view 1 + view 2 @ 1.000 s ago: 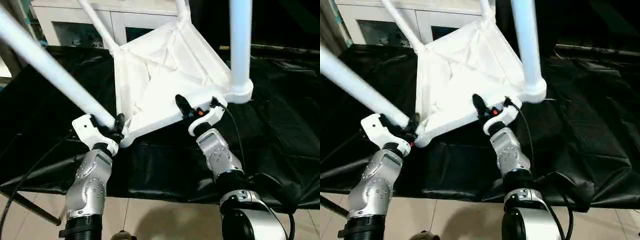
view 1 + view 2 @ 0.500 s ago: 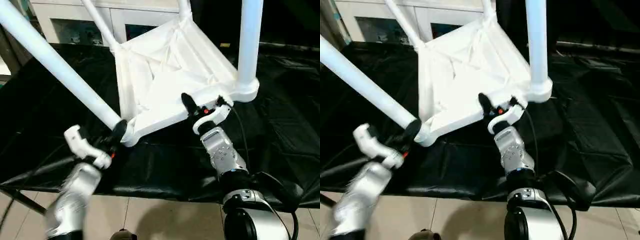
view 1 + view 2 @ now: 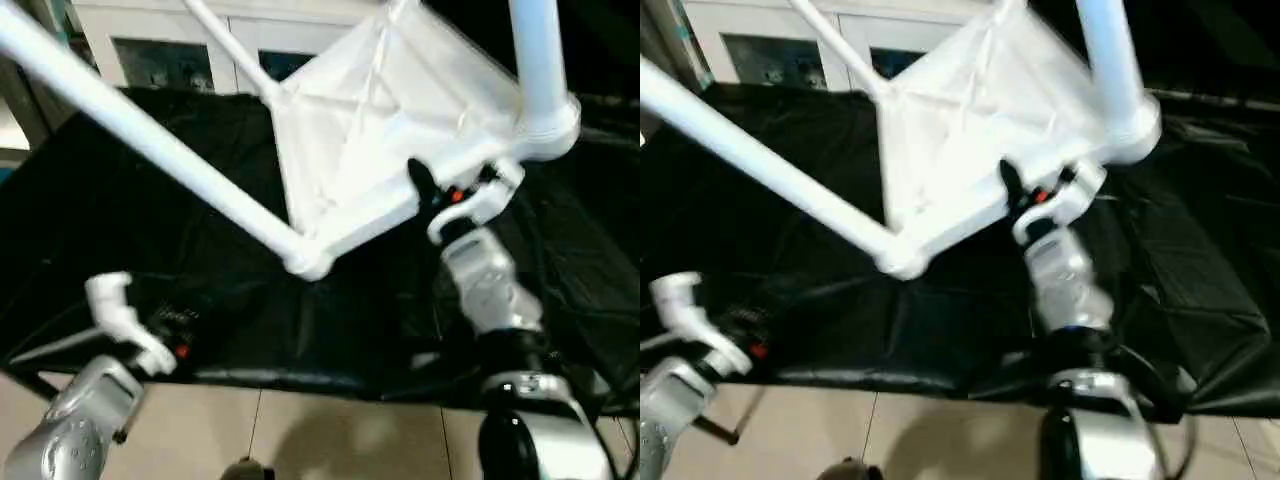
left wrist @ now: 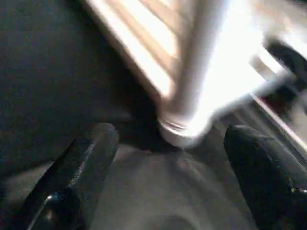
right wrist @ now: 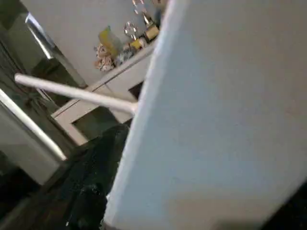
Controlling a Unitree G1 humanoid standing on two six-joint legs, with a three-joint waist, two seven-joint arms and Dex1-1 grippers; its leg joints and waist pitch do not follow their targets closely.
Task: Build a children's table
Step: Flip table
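The children's table (image 3: 370,140) lies upside down and tilted on black cloth, its ribbed underside facing me. One leg (image 3: 150,140) runs from the near corner socket (image 3: 308,262) up to the left. A second leg (image 3: 540,60) rises at the right, and a third leg (image 3: 230,45) stands at the back. My right gripper (image 3: 440,195) is shut on the top's near rim, one black finger (image 3: 421,182) over the edge. My left gripper (image 3: 165,330) hangs open low at the left, apart from the table. In the left wrist view its fingers (image 4: 81,177) stand wide, with the corner socket (image 4: 184,129) ahead.
Black cloth (image 3: 100,200) covers the work surface, and its front edge drops to the tiled floor (image 3: 330,440). A white cabinet with glass doors (image 3: 150,50) stands behind. The right wrist view looks along the white top (image 5: 216,120) toward a leg (image 5: 72,93).
My left gripper has let go of the near corner by the leg, opened, and drawn back down to the left. The right gripper keeps its hold on the rim.
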